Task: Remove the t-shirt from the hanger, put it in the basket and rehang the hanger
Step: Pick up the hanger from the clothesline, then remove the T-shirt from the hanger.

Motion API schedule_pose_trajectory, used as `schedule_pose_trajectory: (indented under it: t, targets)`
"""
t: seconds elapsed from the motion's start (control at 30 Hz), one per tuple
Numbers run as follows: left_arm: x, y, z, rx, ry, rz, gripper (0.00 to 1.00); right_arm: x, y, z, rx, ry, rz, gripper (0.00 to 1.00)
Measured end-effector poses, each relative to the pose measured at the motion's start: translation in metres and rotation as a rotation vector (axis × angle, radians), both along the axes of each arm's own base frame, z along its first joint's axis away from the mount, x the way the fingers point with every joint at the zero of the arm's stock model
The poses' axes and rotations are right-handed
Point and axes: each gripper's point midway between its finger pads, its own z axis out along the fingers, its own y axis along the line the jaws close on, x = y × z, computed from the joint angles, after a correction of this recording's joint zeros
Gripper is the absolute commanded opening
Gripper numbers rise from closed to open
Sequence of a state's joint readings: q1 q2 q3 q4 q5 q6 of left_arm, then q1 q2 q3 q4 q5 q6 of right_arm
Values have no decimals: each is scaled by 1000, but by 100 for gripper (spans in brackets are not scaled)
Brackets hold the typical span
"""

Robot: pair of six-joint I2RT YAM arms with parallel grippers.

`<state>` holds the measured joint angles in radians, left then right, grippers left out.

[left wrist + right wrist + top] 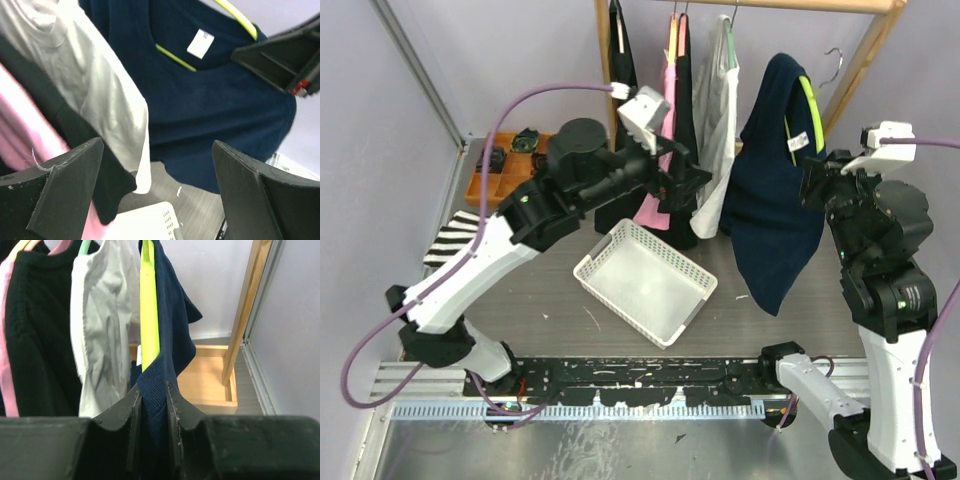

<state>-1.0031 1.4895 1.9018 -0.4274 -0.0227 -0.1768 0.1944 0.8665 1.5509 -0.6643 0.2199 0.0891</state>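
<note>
A navy t-shirt (775, 200) hangs on a neon yellow-green hanger (810, 110) at the right end of the rack, its hem near the table. My right gripper (812, 180) is shut on the shirt's ribbed collar (155, 377), just below the hanger's arm (149, 305). The hanger's metal hook (835, 62) sits below the rail, tilted. My left gripper (695, 185) stands open in front of the other garments, left of the shirt, with nothing between its fingers. In the left wrist view the left gripper (157, 185) faces the shirt's front (215, 100), its white label and the hanger (175, 57).
Black, pink and white garments (715, 110) hang on the wooden rack (865, 60) left of the shirt. A white basket (645, 280) lies on the table below. An orange tray (495, 180) and a striped cloth (455, 240) sit at the back left.
</note>
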Motion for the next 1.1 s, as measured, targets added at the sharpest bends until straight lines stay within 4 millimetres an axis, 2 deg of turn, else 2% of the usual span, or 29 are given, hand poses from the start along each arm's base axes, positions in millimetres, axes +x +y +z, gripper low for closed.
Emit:
schedule_pose_trajectory:
  t: [0.23,0.4,0.53,0.7,0.93,1.1]
  targets:
    - [19,-57,-8,16,-62,-25,98,-26,10,-17,32,20,75,0]
    - [38,-86,-21,22,-95,-10,98,-41,10,-16,43,9,94,1]
    - [52,-108,-16,-10,-140,-4,98,-51,10,-14,45,-5,104,1]
    - [54,-122,-11,-47,-187,-12,98,-56,12,-16,48,-2,122,1]
    - [51,-143,11,-116,-265,-15,98,-60,16,-24,49,15,143,1]
    - [55,-161,10,-122,-302,14,99,-64,15,-25,49,15,145,1]
